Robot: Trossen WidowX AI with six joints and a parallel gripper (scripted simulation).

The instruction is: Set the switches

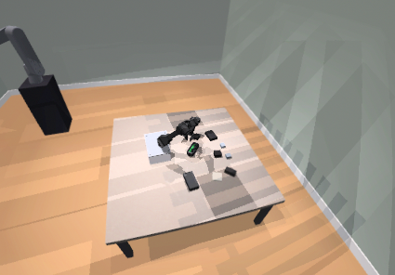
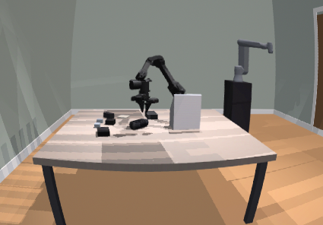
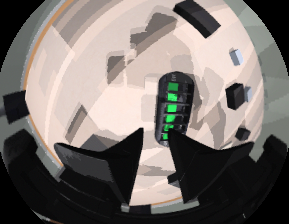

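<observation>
- Filling the middle of the top view, the bench is carrying everything, with the white box standing at centre left.
- The black arm is arching over, upper centre in the exterior view.
- The controller unit is lying right of centre in the wrist view, switches showing; its base is hiding, so flatness isn't telling.
- The gripper is hovering partly open, holding nothing.
- Green ends are showing, but the label is hiding: correct settings aren't confirming; checking, any remaining switching and withdrawing are probably waiting.
</observation>
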